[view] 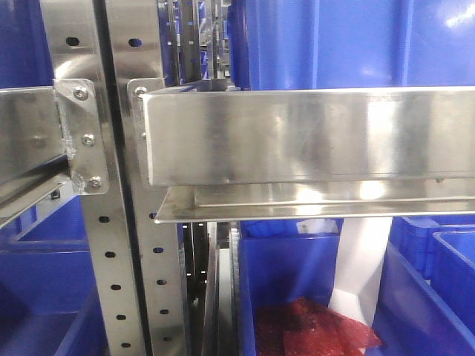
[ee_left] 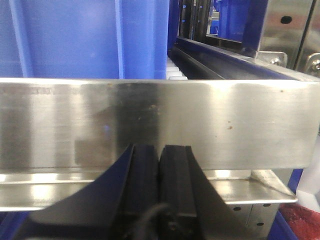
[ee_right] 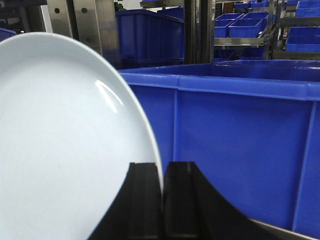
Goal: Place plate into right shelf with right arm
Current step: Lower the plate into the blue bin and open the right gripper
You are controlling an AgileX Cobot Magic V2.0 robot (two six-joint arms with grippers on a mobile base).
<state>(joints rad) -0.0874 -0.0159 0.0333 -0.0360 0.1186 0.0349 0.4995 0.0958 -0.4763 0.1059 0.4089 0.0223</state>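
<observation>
The plate (ee_right: pixel 60 140) is white and glossy and fills the left half of the right wrist view, standing on edge. My right gripper (ee_right: pixel 162 167) is shut on the plate's rim, one black finger on each face. A blue bin (ee_right: pixel 240 140) stands just behind the plate. The right shelf shows in the front view as a broad steel beam (view: pixel 312 133) to the right of perforated uprights (view: pixel 111 245). My left gripper (ee_left: pixel 160 150) is shut and empty, close in front of a steel beam (ee_left: pixel 150 115). Neither gripper shows in the front view.
Blue bins sit above the beam (view: pixel 349 41) and below it (view: pixel 297 274); the lower one holds red material (view: pixel 312 330). A white strip (view: pixel 364 267) hangs from under the beam; I cannot tell what it is. More bins and racks (ee_right: pixel 250 30) stand further back.
</observation>
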